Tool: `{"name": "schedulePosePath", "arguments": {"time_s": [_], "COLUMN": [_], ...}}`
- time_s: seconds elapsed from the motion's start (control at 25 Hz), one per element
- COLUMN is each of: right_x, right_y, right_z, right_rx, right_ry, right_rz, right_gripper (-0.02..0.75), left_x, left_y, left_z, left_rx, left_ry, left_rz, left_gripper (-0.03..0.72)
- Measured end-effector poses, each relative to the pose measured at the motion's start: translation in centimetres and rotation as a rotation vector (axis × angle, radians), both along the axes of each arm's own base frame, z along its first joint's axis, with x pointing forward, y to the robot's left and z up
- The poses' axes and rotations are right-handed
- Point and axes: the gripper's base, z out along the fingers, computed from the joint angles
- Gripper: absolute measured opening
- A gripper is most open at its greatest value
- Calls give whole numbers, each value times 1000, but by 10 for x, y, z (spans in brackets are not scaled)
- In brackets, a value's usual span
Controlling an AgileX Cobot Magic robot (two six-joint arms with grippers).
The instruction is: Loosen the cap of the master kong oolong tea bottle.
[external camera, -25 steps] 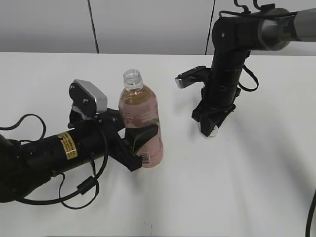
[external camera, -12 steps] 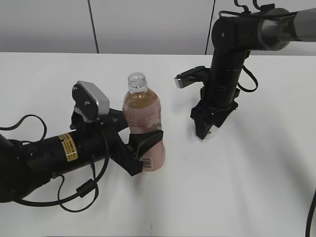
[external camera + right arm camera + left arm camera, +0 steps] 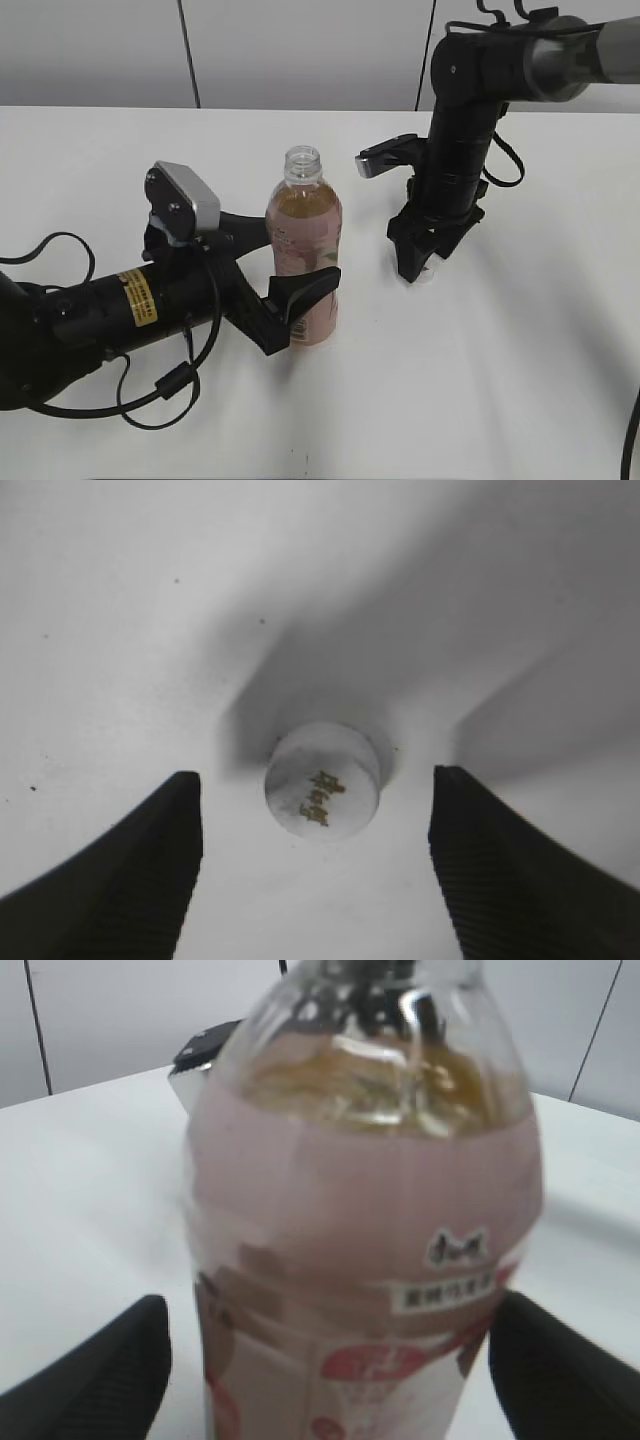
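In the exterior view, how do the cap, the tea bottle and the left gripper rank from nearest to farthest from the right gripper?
1. cap: on the table, directly under the right gripper.
2. tea bottle: upright, to its left.
3. left gripper: around that bottle, too close to call.

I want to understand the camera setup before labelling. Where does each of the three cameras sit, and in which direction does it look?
Exterior view: in front, above table height, looking down at a slant; shows both arms, the bottle uncapped, the left gripper and right gripper.
Left wrist view: level, very near the bottle; both gripper fingers flank it with gaps.
Right wrist view: straight down at the cap on the table, between open fingers.
Shared: the bottle appears in the exterior and left wrist views.
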Motion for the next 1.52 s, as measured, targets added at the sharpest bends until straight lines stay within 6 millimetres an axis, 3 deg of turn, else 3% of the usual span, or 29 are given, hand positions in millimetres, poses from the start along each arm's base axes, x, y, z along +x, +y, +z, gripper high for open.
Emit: {"name": "schedulePosePath", "arguments": {"time_s": [0.12, 0.32, 0.68, 1.04, 1.32, 1.52], "right_x": [1, -1, -8, -19, -29, -31], "right_y": [-5, -10, -13, -16, -20, -20], "right_z": [5, 30, 62, 114, 150, 157], "right_rx": [-1, 9, 17, 54, 88, 95], "right_ry": [4, -17, -30, -116, -190, -201], "right_rz": [-20, -47, -80, -116, -155, -175], "right_gripper": [533, 533, 533, 524, 524, 515], "left_x": [0, -2, -28, -30, -12, -2], "left_y": [0, 1, 21, 39, 85, 142], "left_z": [0, 1, 13, 34, 70, 86], "left_rx": [0, 45, 63, -26, -133, -98], "left_ry": [-1, 10, 44, 64, 39, 52], "left_rz": [-3, -9, 43, 169, 381, 675], "left_gripper": [588, 588, 588, 585, 582, 575]}}
